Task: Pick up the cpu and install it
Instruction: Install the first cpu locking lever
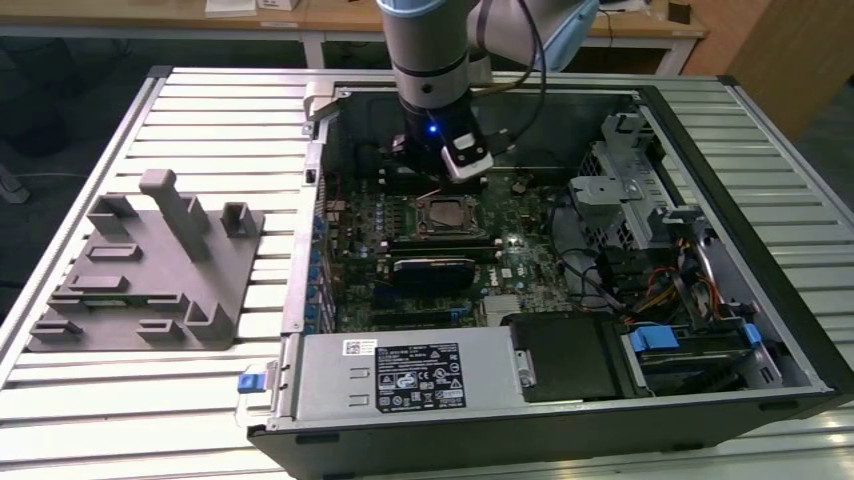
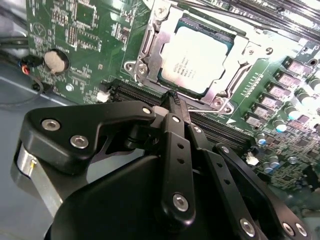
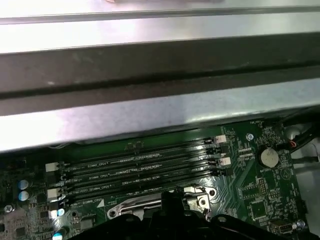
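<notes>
Slatted metal tabletop (image 1: 200,100) carries an open computer case (image 1: 747,150), with a grey plastic fixture (image 1: 147,270) lying beside it on the exterior view's left. Inside, the arm hangs over the green board (image 2: 75,30), and its gripper (image 2: 175,102) hovers just beside the socket with its fingers pressed together, holding nothing. The chip (image 2: 196,54) already sits flat in the socket frame (image 2: 150,40), pale silvery top up, faint print on it, a thin dark rim showing all round (it looks square to the frame). My worry: the fingertips are close to the socket edge, so a sideways drift could knock the frame or scrape the memory slots (image 3: 145,170) next to it.
</notes>
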Motion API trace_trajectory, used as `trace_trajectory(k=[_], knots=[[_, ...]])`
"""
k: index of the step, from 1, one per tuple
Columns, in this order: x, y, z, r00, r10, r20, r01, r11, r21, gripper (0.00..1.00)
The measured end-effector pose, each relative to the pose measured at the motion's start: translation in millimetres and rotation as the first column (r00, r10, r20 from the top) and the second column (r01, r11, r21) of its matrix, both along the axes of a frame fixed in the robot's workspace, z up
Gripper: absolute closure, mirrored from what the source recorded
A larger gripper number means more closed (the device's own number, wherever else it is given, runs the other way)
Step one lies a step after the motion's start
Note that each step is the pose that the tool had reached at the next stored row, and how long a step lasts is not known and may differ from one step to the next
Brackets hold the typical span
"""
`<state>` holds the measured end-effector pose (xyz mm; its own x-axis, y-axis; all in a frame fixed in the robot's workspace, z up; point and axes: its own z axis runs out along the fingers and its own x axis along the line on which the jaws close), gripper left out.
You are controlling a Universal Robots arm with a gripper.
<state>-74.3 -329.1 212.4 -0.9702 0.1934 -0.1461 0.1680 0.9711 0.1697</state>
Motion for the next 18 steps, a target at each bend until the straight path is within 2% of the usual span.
trace_trajectory(k=[9, 15, 18], knots=[[2.3, 3.0, -2.0, 0.9966, -0.082, 0.0002, 0.082, 0.9966, 0.0, 0.89], [3.8, 12.3, -4.3, 0.9935, -0.114, 0.0002, 0.114, 0.9935, -0.0006, 0.89], [4.0, 15.0, -5.7, 0.9924, -0.123, 0.0002, 0.123, 0.9924, -0.0008, 0.89]])
